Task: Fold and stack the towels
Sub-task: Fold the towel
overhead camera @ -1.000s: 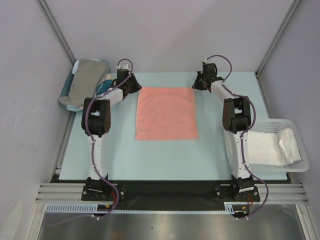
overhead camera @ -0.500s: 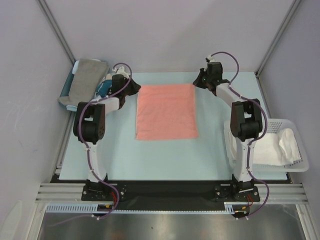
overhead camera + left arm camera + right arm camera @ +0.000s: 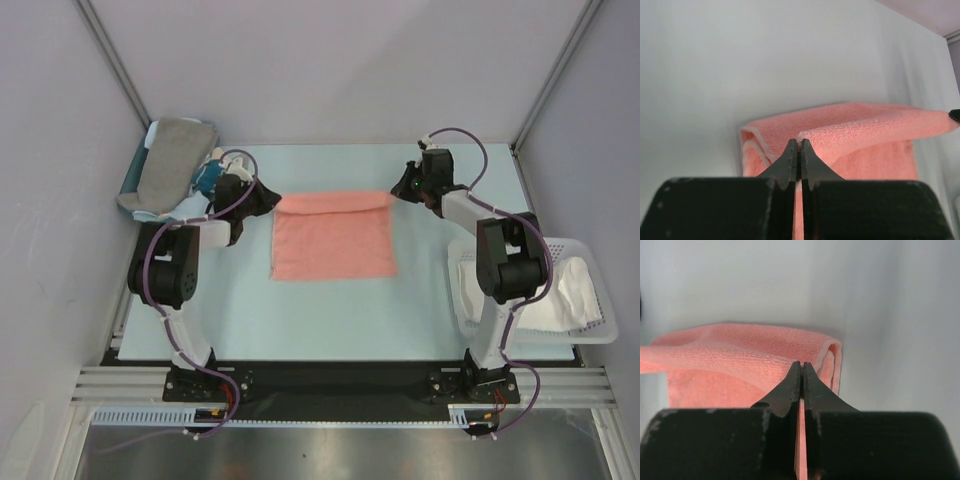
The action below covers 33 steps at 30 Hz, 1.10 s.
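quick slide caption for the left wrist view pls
Left gripper shut on a corner of the salmon-pink terry cloth towel, its edge held raised and doubled over the rest.

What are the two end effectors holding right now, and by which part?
The salmon-pink towel: the left end effector pinches its far left corner, the right end effector its far right corner.

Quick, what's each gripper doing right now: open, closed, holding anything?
Left gripper: closed, pinching the far left corner of the salmon-pink towel.
Right gripper: closed, pinching the same towel's far right corner.
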Each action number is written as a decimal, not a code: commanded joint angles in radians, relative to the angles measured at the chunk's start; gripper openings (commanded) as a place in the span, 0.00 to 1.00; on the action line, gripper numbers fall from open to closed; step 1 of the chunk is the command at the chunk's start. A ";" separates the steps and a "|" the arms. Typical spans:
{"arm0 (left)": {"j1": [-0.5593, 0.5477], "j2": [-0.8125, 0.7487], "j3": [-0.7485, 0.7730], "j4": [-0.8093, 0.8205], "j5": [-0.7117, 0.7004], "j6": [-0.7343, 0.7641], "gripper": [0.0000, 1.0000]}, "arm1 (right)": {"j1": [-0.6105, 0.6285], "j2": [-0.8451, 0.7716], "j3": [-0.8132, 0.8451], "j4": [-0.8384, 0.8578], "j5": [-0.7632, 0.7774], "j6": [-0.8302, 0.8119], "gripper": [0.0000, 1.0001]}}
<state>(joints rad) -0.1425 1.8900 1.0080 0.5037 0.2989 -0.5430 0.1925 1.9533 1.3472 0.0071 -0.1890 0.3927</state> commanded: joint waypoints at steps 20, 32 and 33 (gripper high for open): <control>-0.005 -0.321 -0.296 -0.036 0.002 -0.032 0.00 | 0.085 -0.329 -0.341 0.073 0.094 0.066 0.00; -0.031 -0.405 -0.364 -0.070 -0.007 -0.020 0.00 | 0.096 -0.412 -0.417 0.048 0.125 0.064 0.00; -0.031 -0.408 -0.368 -0.068 -0.007 -0.020 0.00 | 0.097 -0.416 -0.421 0.048 0.128 0.063 0.00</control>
<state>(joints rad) -0.1680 1.5249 0.6571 0.4210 0.2989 -0.5751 0.2829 1.5906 0.9379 0.0547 -0.0891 0.4526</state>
